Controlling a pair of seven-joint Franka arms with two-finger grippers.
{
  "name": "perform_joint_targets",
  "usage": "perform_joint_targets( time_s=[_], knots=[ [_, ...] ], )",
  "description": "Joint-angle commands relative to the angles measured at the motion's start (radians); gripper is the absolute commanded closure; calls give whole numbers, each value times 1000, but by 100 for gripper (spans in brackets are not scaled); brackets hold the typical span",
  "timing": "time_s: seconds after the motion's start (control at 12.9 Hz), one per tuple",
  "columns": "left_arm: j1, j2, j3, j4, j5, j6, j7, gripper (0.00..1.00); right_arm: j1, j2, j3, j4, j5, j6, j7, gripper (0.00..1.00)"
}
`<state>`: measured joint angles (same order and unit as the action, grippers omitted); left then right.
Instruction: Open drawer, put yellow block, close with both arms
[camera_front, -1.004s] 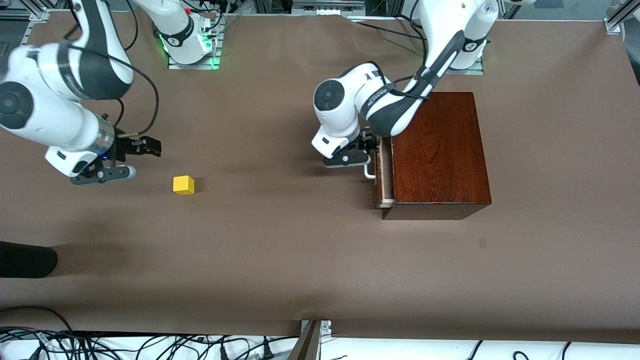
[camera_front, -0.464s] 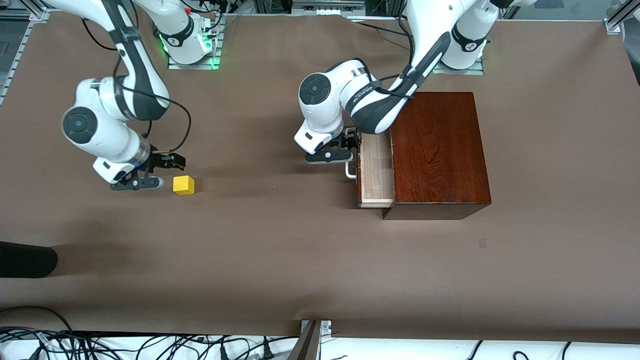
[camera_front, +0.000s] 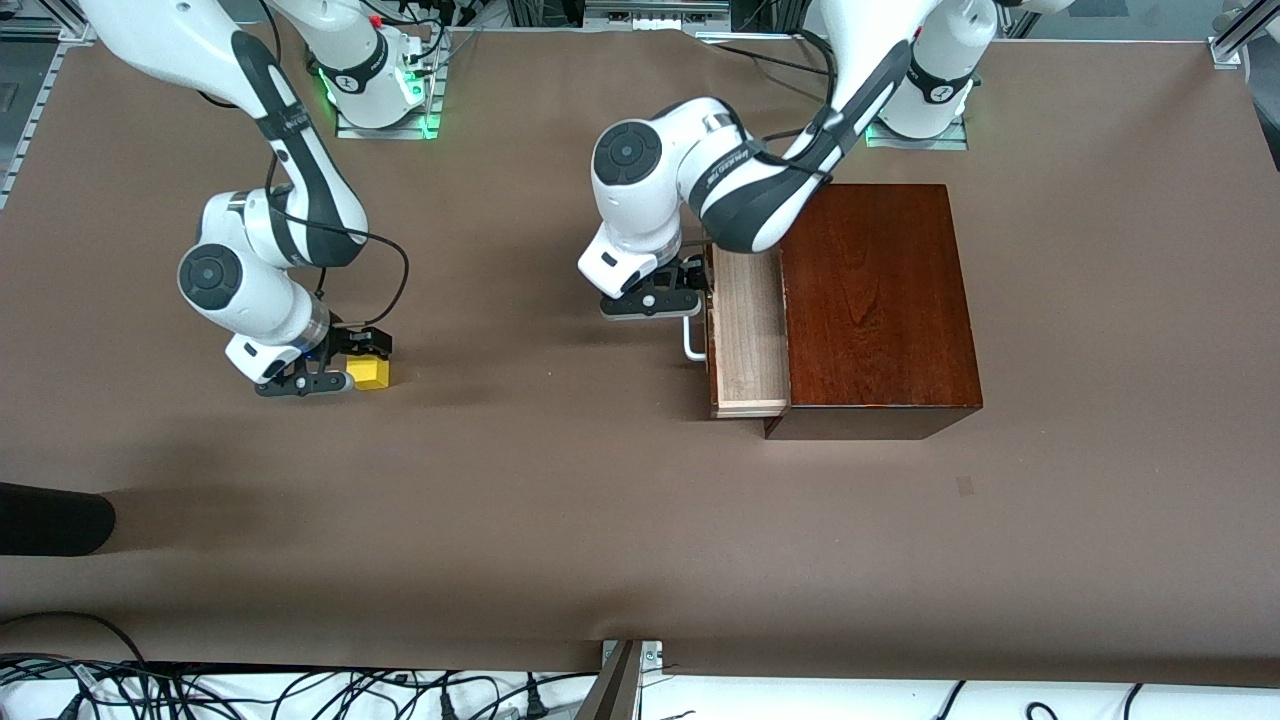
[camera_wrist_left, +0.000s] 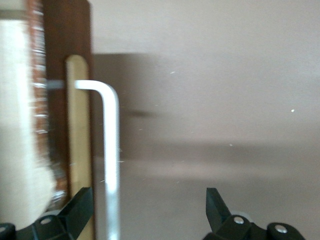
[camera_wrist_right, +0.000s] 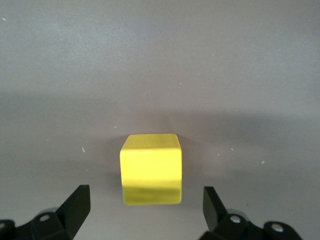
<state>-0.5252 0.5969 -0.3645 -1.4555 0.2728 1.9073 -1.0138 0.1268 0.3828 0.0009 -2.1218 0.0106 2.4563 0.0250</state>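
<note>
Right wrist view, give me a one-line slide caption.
Right hand, fingers open, poised over the yellow block resting on the brown table.

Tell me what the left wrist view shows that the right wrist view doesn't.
Only the left wrist view shows the drawer and its white handle, with the open left gripper above the handle. Only the right wrist view shows the yellow block lying ahead of the open right gripper. Both share the brown table and wide-spread black fingers.
</note>
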Motion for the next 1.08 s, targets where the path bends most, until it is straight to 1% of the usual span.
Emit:
perform_joint_targets(
  time_s=[0.0, 0.08, 0.15, 0.23, 0.39, 0.46, 0.62, 0.7, 0.77, 0.85, 1.0],
  knots=[
    [57, -124, 4, -5, -17, -146, 32, 0, 2, 31, 4, 3, 5, 56, 3, 0],
    [100, -167, 1, -6, -17, -206, 78, 0, 2, 45, 4, 5, 5, 67, 3, 2],
    [135, -205, 4, -6, -17, -265, 143, 0, 2, 48, 4, 5, 5, 70, 3, 7],
    [181, -239, 7, -6, -15, -312, 197, 0, 2, 50, 4, 2, 5, 70, 3, 15],
    [305, -296, 1, -5, -20, -326, 343, 0, 2, 59, 4, 2, 5, 70, -3, 33],
    [360, -321, -1, -5, -20, -327, 422, 0, 2, 60, 4, 5, 5, 67, -3, 45],
    [448, -390, 3, -5, -21, -327, 555, 0, 2, 59, 2, 20, 5, 61, -7, 82],
    [482, -400, 3, -5, -21, -329, 596, 0, 2, 54, 2, 35, 5, 50, -10, 98],
    [511, -414, 6, -5, -24, -338, 603, 0, 2, 44, 4, 64, 0, 5, -11, 100],
    [566, -433, 4, -3, -70, -362, 604, 0, 2, 41, 5, 118, -3, -56, -13, 100],
    [681, -434, 6, 50, -173, -387, 609, 0, 2, 39, 42, 259, -3, -220, -14, 100]
  ],
)
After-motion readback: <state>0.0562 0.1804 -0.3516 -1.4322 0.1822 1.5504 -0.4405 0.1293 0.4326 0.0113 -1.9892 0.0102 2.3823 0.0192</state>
